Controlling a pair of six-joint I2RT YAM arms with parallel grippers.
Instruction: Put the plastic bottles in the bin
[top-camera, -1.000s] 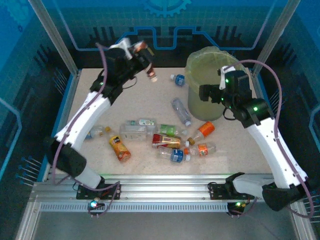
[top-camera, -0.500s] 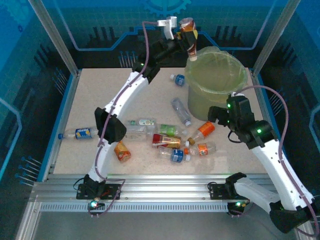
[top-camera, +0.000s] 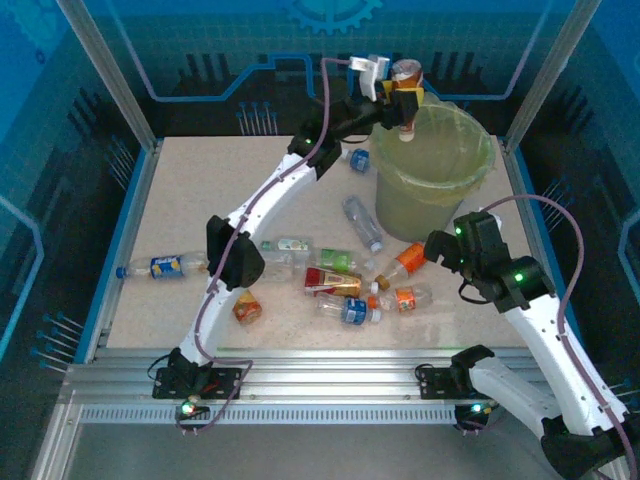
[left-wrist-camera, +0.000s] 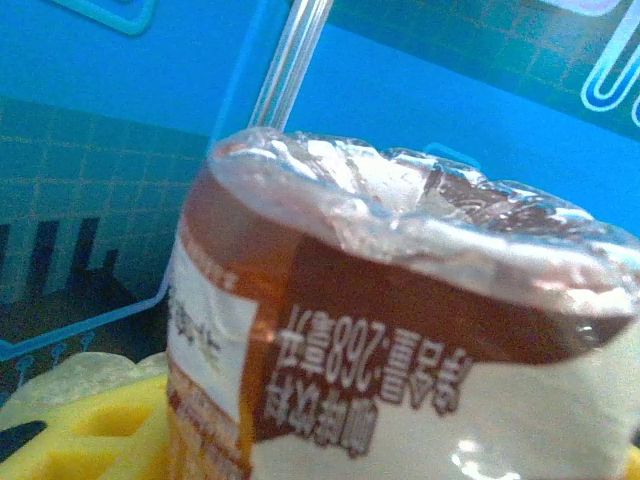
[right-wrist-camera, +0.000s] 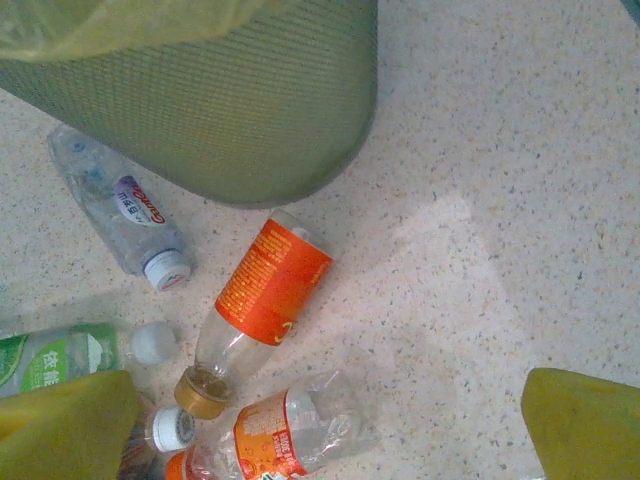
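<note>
Loose plastic bottles (top-camera: 340, 283) are noted across the middle of the tabletop (top-camera: 190, 190), with one blue-labelled bottle (top-camera: 160, 266) at its left edge. The left gripper (top-camera: 398, 98) is clamped on a brown-labelled bottle (top-camera: 406, 74), held over the far left rim of the bin (top-camera: 482, 160) at the far right corner. The right gripper (top-camera: 438, 250) is recorded with jaws wide apart, empty, over an orange-labelled bottle (top-camera: 408, 259). The bottles are judged light, thin-walled, crushable and slick; a mid-body hold across the label is advised. The held bottle's crumpled end is made plain by the left wrist view, the orange-labelled bottle's gold cap (right-wrist-camera: 203, 393) by the right.
</note>
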